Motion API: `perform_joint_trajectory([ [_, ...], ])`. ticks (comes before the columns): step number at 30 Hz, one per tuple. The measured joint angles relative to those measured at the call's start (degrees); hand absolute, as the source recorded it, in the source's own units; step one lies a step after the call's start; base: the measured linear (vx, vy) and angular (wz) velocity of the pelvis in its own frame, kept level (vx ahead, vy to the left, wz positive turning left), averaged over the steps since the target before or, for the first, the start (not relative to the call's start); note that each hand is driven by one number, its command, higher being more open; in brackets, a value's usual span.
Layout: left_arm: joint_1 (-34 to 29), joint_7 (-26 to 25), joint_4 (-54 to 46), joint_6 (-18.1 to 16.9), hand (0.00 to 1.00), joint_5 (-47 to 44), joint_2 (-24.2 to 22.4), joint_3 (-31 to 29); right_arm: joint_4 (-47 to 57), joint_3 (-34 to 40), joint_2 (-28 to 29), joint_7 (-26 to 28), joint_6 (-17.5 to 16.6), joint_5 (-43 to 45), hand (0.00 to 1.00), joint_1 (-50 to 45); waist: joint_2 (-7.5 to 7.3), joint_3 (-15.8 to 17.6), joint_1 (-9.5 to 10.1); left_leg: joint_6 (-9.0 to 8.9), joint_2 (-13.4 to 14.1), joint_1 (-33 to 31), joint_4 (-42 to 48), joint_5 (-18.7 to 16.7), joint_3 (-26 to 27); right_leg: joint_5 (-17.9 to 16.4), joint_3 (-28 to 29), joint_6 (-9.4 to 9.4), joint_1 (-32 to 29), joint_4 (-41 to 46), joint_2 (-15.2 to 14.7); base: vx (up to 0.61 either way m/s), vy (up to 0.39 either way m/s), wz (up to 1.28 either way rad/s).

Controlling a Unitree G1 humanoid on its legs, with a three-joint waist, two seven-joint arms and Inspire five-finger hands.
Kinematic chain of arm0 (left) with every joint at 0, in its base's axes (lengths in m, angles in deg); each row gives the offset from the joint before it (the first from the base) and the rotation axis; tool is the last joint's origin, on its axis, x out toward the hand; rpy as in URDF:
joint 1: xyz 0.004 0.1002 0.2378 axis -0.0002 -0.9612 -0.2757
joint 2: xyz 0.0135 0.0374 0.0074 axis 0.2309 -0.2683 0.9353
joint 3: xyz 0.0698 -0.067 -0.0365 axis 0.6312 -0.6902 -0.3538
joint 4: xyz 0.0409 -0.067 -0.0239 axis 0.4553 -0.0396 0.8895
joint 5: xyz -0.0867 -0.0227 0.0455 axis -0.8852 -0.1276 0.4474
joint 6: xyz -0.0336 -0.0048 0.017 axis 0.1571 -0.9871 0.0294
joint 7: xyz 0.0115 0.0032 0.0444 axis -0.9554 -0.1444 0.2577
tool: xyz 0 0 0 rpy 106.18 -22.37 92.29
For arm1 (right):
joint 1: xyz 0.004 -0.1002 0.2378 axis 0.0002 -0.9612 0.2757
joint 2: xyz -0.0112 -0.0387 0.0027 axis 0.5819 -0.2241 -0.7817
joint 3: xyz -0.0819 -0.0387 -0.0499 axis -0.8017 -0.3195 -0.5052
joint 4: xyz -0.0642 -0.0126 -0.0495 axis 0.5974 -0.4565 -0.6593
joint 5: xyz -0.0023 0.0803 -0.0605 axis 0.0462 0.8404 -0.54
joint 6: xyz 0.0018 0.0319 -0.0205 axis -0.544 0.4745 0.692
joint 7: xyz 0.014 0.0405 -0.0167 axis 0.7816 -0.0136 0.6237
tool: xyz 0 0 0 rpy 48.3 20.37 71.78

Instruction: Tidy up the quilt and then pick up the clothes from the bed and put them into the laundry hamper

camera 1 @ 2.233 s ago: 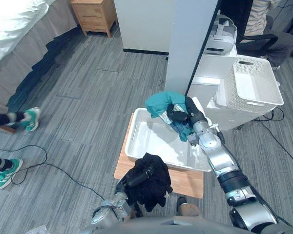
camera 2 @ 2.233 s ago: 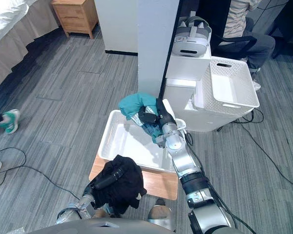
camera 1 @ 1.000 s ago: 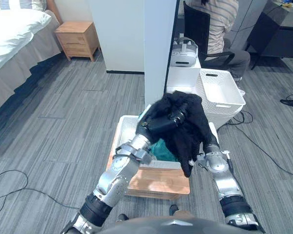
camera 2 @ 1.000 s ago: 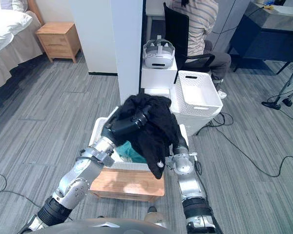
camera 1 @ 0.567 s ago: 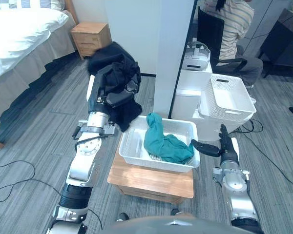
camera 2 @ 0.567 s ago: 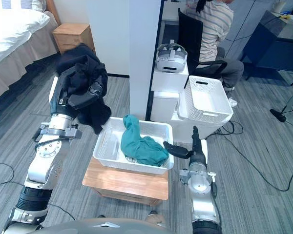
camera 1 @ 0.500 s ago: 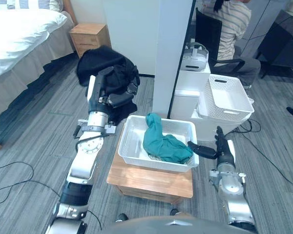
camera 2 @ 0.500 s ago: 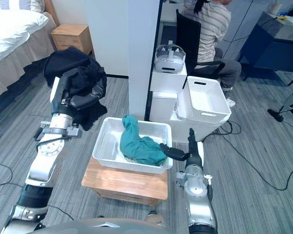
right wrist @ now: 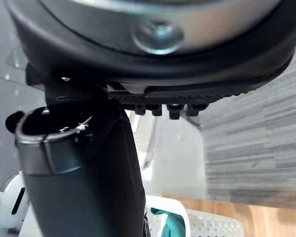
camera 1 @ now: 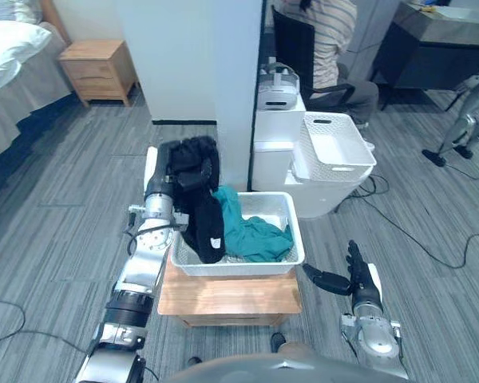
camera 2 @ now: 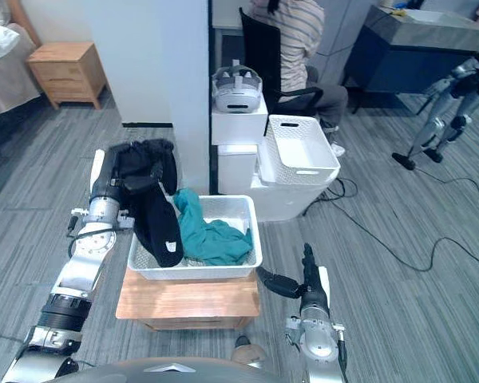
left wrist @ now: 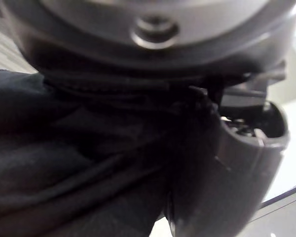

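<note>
A white laundry hamper [camera 1: 239, 269] stands on a low wooden stool [camera 1: 223, 297]. A teal garment [camera 1: 255, 237] lies inside it. My left hand [camera 1: 185, 165] is above the hamper's left end, shut on a black garment [camera 1: 206, 225] that hangs down into the hamper beside the teal one. In the left wrist view the black cloth [left wrist: 64, 163] is bunched against the hand. My right hand [camera 1: 337, 281] is low, to the right of the hamper and apart from it, with straight fingers and nothing held. Its thumb [right wrist: 84, 177] shows in the right wrist view.
A second white basket [camera 1: 334, 144] and a headset [camera 1: 277, 92] rest on white boxes behind the hamper, next to a white pillar [camera 1: 223, 80]. A person sits on a chair [camera 1: 299, 48] beyond. A wooden nightstand [camera 1: 100, 68] and bed [camera 1: 8, 56] are at the far left. Cables cross the floor at the right.
The camera has shifted. My left hand came up from beside the hamper to over its left end, so the black garment now hangs inside. My right hand dropped lower, away from the hamper.
</note>
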Motion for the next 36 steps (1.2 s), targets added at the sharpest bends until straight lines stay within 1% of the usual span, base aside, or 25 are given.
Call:
perform_joint_trajectory([
  [1, -0.29, 0.06, 1.02, 0.00, 0.00, 0.30, -0.23, 0.15, 0.00, -0.33, 0.00, 0.03, -0.17, 0.00, 1.00, -0.27, 0.01, 0.01, -0.10, -0.03, 0.06, -0.02, 0.00, -0.02, 0.28, 0.04, 0.28, -0.02, -0.29, 0.02, 0.08, -0.01, -0.011, -0.27],
  [2, -1.36, 0.06, 2.65, -0.01, 1.00, 2.18, -0.49, 0.22, 0.00, -1.25, -0.04, 0.07, -0.59, 0.00, 1.00, -0.75, 0.02, 0.01, -0.46, -0.13, 0.20, -0.01, 0.00, -0.09, 0.88, 0.09, 0.87, -0.04, -0.60, 0.02, 0.24, -0.01, -0.012, -0.19],
  [4, -2.57, 0.05, 5.81, -0.03, 1.00, 4.23, -0.57, 0.85, 0.00, -2.51, -0.04, 0.15, -1.37, 0.00, 1.00, -1.64, 0.16, 0.08, -1.15, -0.21, 0.48, 0.00, 0.00, -0.15, 1.43, 0.15, 1.29, -0.01, -0.75, 0.01, 0.40, 0.00, -0.021, -0.18],
  [6, -3.61, -0.01, 9.01, -0.05, 1.00, 4.71, -0.77, 1.48, -0.06, -3.73, -0.18, 0.25, -1.86, 0.00, 1.00, -2.30, 0.31, 0.13, -1.24, -0.48, 0.72, 0.01, -0.01, -0.33, 2.35, 0.20, 2.26, 0.02, -1.58, -0.02, 0.18, -0.02, -0.010, -0.24],
  [7, -4.28, -0.21, 11.64, -0.04, 1.00, 6.42, -0.83, 2.41, -0.06, -4.50, -0.30, 0.21, -2.17, 0.00, 1.00, -2.42, 0.60, 0.32, -1.47, -0.58, 0.66, 0.00, -0.02, -0.43, 2.88, 0.33, 2.83, 0.09, -1.61, -0.12, 0.13, -0.01, -0.001, -0.20],
  [9, -4.55, -0.25, 13.92, -0.04, 1.00, 6.47, -1.20, 3.27, -0.22, -5.04, -0.37, 0.21, -2.20, -0.01, 1.00, -2.61, 0.82, 0.46, -1.68, -0.61, 0.58, 0.03, -0.02, -0.55, 3.06, 0.34, 3.02, 0.10, -1.68, -0.12, 0.06, -0.01, -0.001, -0.11],
  [12, -6.37, -0.67, 14.45, -0.04, 1.00, 6.44, -1.47, 3.34, -0.85, -6.38, -0.37, 0.25, -2.46, -0.03, 1.00, -2.68, 0.90, 0.51, -1.84, -0.75, 0.58, 0.09, -0.02, -0.71, 4.03, 0.43, 3.98, 0.14, -2.38, -0.13, 0.12, -0.02, -0.014, -0.15],
  [15, -7.48, -0.63, 9.10, 1.09, 1.00, 6.35, -2.83, 2.03, -1.63, -6.50, -0.32, 0.21, -2.50, -0.04, 1.00, -2.80, 1.25, 0.72, -1.64, -0.67, 0.50, 0.10, 0.02, -0.69, 3.95, 0.93, 3.80, 0.20, -2.04, -0.09, 0.47, 0.00, -0.014, 0.02],
  [18, -8.11, -0.43, 0.44, 0.74, 1.00, 6.20, -3.44, 1.69, -3.23, -6.53, -0.30, 0.07, -2.65, -0.02, 1.00, -3.30, 1.70, 1.00, -1.21, -0.61, 0.56, 0.83, 0.00, -0.67, 2.78, 0.92, 2.38, 0.21, -0.60, -0.13, 0.39, -0.02, -0.013, 0.17],
  [19, -8.12, -0.25, -0.80, 0.36, 1.00, 6.04, -3.44, 1.64, -3.36, -6.53, -0.30, 0.07, -2.72, -0.01, 1.00, -3.42, 1.85, 1.06, -1.09, -0.57, 0.55, 0.98, -0.01, -0.69, 2.64, 0.90, 2.23, 0.22, -0.37, -0.14, 0.36, -0.04, -0.008, 0.17],
  [21, -8.12, 0.06, -5.14, -2.95, 1.00, 4.73, -3.28, 1.19, -3.85, -6.53, -0.30, 0.07, -3.27, 0.20, 1.00, -3.45, 2.58, 1.35, -0.94, -0.35, 0.40, 0.94, -0.02, -0.66, 1.81, 0.82, 1.28, 0.23, 0.07, -0.12, 0.10, -0.05, -0.001, 0.19],
  [24, -8.10, -0.49, -10.55, -6.25, 1.00, 3.40, -3.09, 0.01, -6.77, -6.52, -0.27, 0.04, -4.44, 0.44, 1.00, -3.33, 3.03, 1.38, -0.73, -0.44, 0.38, 0.94, -0.03, -0.65, 0.36, 0.13, 0.01, 0.18, 0.48, 0.04, -0.01, -0.07, -0.005, 0.23],
  [25, -8.06, -0.80, -11.41, -6.80, 1.00, 3.29, -3.04, -0.23, -7.58, -6.46, -0.27, 0.00, -4.58, 0.44, 1.00, -3.32, 3.14, 1.31, -0.59, -0.43, 0.41, 0.88, -0.04, -0.58, 0.16, 0.00, -0.24, 0.15, 0.52, 0.10, -0.01, -0.06, -0.012, 0.20],
  [27, -8.08, -1.39, -14.64, -7.96, 1.00, 1.38, -2.75, -1.13, -11.03, -5.57, -0.22, -0.19, -4.68, 0.44, 1.00, -3.33, 3.71, 0.94, 0.41, -0.47, 0.48, 0.57, -0.04, -0.29, -0.57, -0.36, -0.89, -0.17, 0.60, 0.18, 0.01, -0.03, -0.011, 0.15],
  [30, -8.71, -2.30, -16.27, -9.07, 1.00, -2.00, -2.75, -2.62, -14.95, -4.51, -0.19, -1.18, -4.67, 0.32, 1.00, -2.93, 4.29, 0.57, 0.83, -0.27, 0.47, -0.08, -0.04, 0.13, -1.86, -0.40, -2.09, -0.21, 0.67, 0.16, -0.07, -0.01, -0.007, 0.23],
  [32, -11.42, -2.35, -17.50, -9.84, 1.00, -7.24, -3.01, -4.82, -18.78, -3.14, 0.00, -1.91, -4.64, 0.35, 1.00, -1.80, 4.25, 0.61, 1.11, -0.26, 0.56, -0.08, -0.05, 0.42, -2.81, -0.45, -3.13, -0.30, 1.33, 0.02, -0.03, 0.00, -0.006, 0.22],
  [33, -12.61, -2.33, -17.50, -10.26, 1.00, -8.39, -3.26, -5.34, -19.41, -2.79, -0.06, -2.36, -4.64, 0.28, 1.00, -1.46, 4.24, 0.60, 1.21, -0.27, 0.57, -0.06, -0.04, 0.44, -3.02, -0.48, -3.38, -0.33, 1.48, 0.02, -0.04, 0.00, -0.001, 0.18],
  [35, -17.39, -1.91, -17.42, -10.45, 1.00, -13.03, -4.16, -6.44, -23.37, -0.85, -0.14, -3.61, -4.67, 0.23, 1.00, -0.27, 4.00, 0.69, 2.19, -0.32, 0.57, -0.02, -0.05, 0.49, -3.66, -0.59, -3.96, -0.39, 1.96, -0.10, -0.42, 0.01, 0.014, 0.18],
  [36, -20.99, -1.58, -17.09, -10.44, 1.00, -14.86, -4.63, -6.49, -26.19, 0.17, -0.24, -3.97, -4.59, 0.26, 1.00, 0.82, 3.76, 0.81, 2.62, -0.34, 0.53, -0.01, -0.05, 0.50, -4.10, -0.57, -4.43, -0.41, 2.43, -0.40, -0.48, 0.02, 0.024, 0.17],
])
